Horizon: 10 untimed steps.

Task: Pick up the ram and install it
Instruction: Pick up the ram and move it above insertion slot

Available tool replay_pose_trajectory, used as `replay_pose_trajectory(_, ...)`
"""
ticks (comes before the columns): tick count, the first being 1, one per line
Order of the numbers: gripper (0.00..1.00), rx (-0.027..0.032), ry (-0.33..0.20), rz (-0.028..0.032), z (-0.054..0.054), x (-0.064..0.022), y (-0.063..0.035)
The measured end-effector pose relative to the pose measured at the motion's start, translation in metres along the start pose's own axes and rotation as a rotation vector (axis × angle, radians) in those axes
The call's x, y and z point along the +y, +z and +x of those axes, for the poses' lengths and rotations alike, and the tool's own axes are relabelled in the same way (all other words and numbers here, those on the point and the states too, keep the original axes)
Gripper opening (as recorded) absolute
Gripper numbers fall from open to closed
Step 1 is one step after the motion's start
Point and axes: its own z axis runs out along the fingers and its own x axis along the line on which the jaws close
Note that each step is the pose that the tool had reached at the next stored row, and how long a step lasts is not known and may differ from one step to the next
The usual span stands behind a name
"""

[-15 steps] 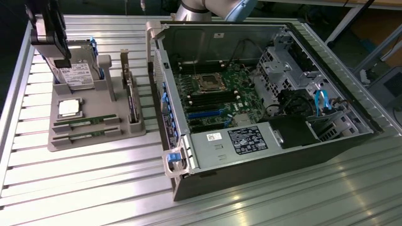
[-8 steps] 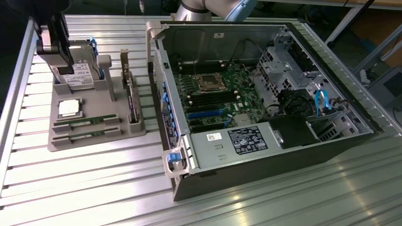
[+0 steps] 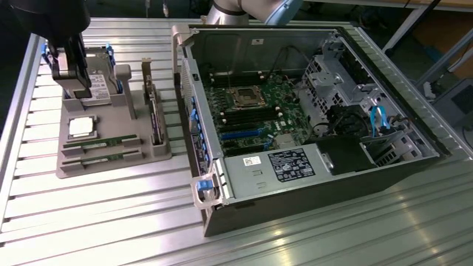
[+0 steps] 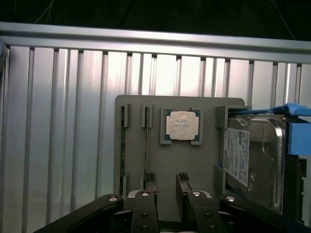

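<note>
**Ram at rest in the tray; gripper partly open and holding nothing**

On the exterior view's left, a grey parts tray is set on a ribbed aluminium table. The black arm is seen above the tray's far end, where a hard drive in a blue caddy is stood on edge. Nearer the camera, a square silver processor is laid flat in its recess. Just beside it the ram is seated in a slot, and a second ram stick is seated in the next slot, parallel to the first. Along the tray's edge nearest the computer, an expansion card is held upright.

In the wrist view the gripper is shown above the tray with its fingers set slightly apart and nothing between them. One fingertip is seen near the end of the ram; whether it touches cannot be told.

Toward the exterior view's right, an open computer case is laid on its side. Inside it are seen a green motherboard, a processor socket and a labelled power supply.
</note>
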Motion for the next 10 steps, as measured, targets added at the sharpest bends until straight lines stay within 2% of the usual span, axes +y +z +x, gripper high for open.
replay_pose_trajectory(10,0.3,0.0001,-0.002,0.0002,0.0,-0.001,0.0271)
